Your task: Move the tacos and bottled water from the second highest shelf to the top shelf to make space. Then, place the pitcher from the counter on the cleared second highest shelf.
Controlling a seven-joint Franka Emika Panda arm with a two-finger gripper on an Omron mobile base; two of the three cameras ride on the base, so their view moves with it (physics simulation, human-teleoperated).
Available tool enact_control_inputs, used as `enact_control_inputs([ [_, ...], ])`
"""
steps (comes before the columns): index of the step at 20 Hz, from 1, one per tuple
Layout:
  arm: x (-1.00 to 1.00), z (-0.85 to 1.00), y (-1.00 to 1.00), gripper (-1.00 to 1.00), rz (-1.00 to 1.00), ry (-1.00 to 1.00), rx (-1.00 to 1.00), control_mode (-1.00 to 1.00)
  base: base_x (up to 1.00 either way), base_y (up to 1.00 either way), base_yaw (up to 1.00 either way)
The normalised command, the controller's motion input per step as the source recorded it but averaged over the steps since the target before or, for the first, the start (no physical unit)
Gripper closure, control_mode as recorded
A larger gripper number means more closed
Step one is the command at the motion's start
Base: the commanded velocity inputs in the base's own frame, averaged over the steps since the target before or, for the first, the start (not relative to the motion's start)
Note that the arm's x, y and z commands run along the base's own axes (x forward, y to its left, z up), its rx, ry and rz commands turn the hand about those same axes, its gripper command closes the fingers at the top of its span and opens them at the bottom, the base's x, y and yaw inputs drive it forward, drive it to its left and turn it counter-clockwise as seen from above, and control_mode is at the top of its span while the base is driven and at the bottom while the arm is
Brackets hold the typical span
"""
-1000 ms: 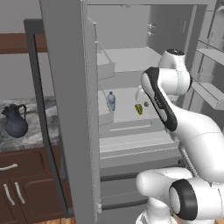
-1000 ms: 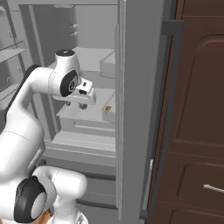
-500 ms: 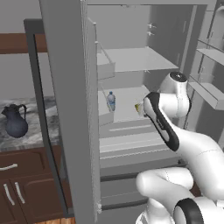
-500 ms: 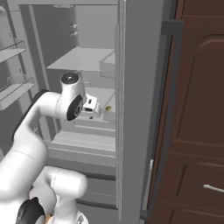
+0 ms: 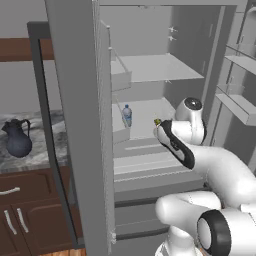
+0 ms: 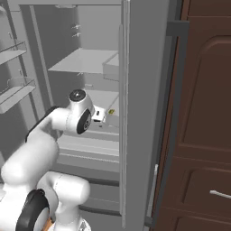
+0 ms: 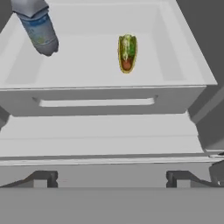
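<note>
While the fingers (image 7: 112,177) stand spread, the second highest shelf (image 7: 87,65) bears tacos (image 7: 127,53) and bottled water (image 7: 40,31).

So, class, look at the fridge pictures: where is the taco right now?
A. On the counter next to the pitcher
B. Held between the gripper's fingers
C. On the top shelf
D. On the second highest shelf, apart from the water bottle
D. The tacos lie flat on the second highest shelf, clear of the bottled water, with the gripper held back from them, open and empty.
</note>
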Motion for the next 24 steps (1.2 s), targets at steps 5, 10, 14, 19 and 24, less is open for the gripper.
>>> enact_control_inputs([
  [5,0.70,-0.17,-0.26,-1.00,-0.04,0.00,0.00,-1.00,0.00,0.00,0.00],
  [10,0.62,-0.03,-0.07,-1.00,0.00,0.00,0.00,-1.00,0.00,0.00,0.00],
  [14,0.59,-0.04,-0.01,-1.00,0.00,0.00,0.00,-1.00,0.00,0.00,0.00],
  [19,0.46,-0.21,-0.07,-1.00,0.00,0.00,0.00,-1.00,0.00,0.00,0.00],
  [24,0.34,-0.33,-0.10,-1.00,0.00,0.00,0.00,-1.00,0.00,0.00,0.00],
])
